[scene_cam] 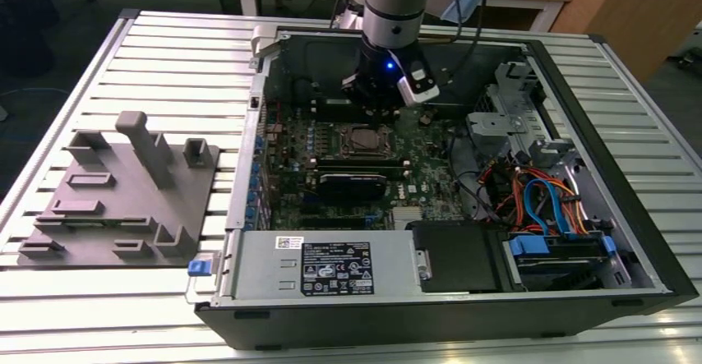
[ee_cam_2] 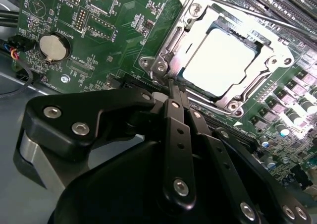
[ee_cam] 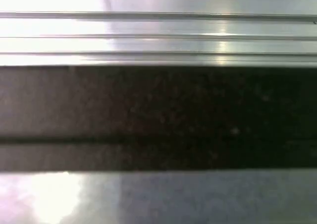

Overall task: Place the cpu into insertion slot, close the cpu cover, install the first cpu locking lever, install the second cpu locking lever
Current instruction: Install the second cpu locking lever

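Just beyond the closed, empty gripper (ee_cam_2: 173,92), the cpu (ee_cam_2: 223,60) lies in the insertion slot (ee_cam_2: 171,45).

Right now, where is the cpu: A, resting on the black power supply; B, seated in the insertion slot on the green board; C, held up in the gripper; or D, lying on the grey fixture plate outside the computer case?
B: in the second wrist view the cpu lies flat inside the insertion slot, with the cpu cover framing it and the gripper tips meeting at the slot's edge.

Case walls (scene_cam: 263,117) and drive cage (scene_cam: 515,101) hem the motherboard (scene_cam: 428,183)
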Available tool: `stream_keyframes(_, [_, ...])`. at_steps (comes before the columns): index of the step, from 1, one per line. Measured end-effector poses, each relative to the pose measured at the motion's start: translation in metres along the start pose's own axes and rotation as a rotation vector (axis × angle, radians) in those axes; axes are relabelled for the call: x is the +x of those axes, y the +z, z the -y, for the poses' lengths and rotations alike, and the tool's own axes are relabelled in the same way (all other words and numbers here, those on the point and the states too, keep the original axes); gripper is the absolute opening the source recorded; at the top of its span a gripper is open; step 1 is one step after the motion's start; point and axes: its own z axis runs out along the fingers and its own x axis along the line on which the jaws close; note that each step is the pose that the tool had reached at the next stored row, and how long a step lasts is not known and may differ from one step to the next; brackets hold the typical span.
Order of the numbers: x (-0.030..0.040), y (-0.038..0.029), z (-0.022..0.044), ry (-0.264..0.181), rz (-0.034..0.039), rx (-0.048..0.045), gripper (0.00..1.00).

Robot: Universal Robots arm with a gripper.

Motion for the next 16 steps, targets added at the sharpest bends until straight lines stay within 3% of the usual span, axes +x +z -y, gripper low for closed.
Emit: stream_keyframes(16, [-0.0001,-0.002,0.0013,0.0,-0.0001,0.0001,0.1])
